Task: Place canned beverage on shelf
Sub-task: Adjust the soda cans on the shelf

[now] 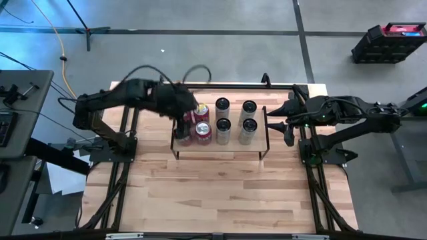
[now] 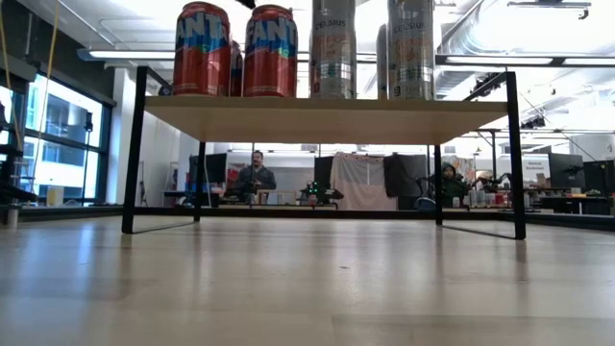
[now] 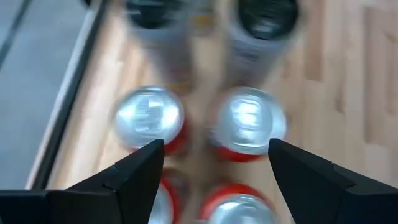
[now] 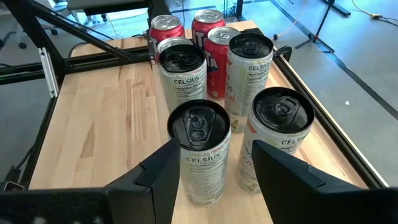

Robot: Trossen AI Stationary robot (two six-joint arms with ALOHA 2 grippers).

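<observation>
The left pincer [image 1: 187, 115], fingers apart and empty, hovered over red cans [image 1: 201, 132] at the light-wood shelf's [image 1: 220, 149] nine-o'clock end, apparently just released; the right pincer [image 1: 285, 129] waited apart at three o'clock.

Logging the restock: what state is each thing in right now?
Red Fanta cans: upright on the shelf, sealed.
Celsius cans: four, upright on the shelf, sealed.
Shelf: loaded, standing on the table.
Left hand: open, empty, above the red cans.
Right hand: open, empty, beside the shelf.
</observation>
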